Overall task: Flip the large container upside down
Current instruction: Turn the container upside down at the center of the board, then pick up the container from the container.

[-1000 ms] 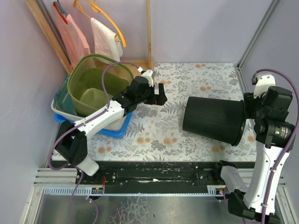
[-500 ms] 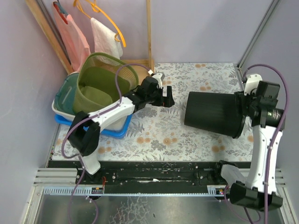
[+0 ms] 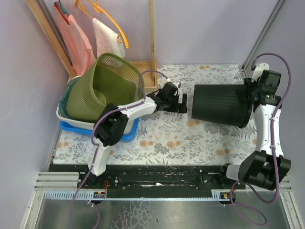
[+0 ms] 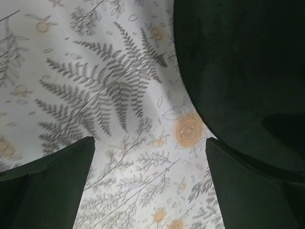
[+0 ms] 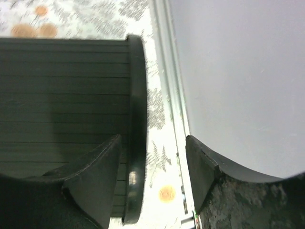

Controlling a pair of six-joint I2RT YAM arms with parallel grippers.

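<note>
The large container (image 3: 221, 106) is a black ribbed bin lying on its side on the floral table, base to the left, rim to the right. My left gripper (image 3: 183, 102) is open and empty just left of the base. In the left wrist view the container's dark base (image 4: 238, 62) fills the upper right, beyond my open left gripper (image 4: 150, 148). My right gripper (image 3: 249, 93) is open at the rim. In the right wrist view the rim (image 5: 136, 119) stands between the jaws of my right gripper (image 5: 152, 143). One finger (image 5: 93, 171) lies over the ribbed wall.
An olive mesh basket (image 3: 102, 88) leans in a white tub on a blue tray (image 3: 121, 131) at the left. A wooden frame (image 3: 151, 33) and hangers with cloths (image 3: 107, 38) stand behind. A metal rail (image 3: 246, 76) and the wall (image 5: 238, 71) bound the right side.
My left arm has reached right, up to the container's base. My right arm has moved back along the right edge, and the container's rim end swung back with it. The olive basket has tipped.
</note>
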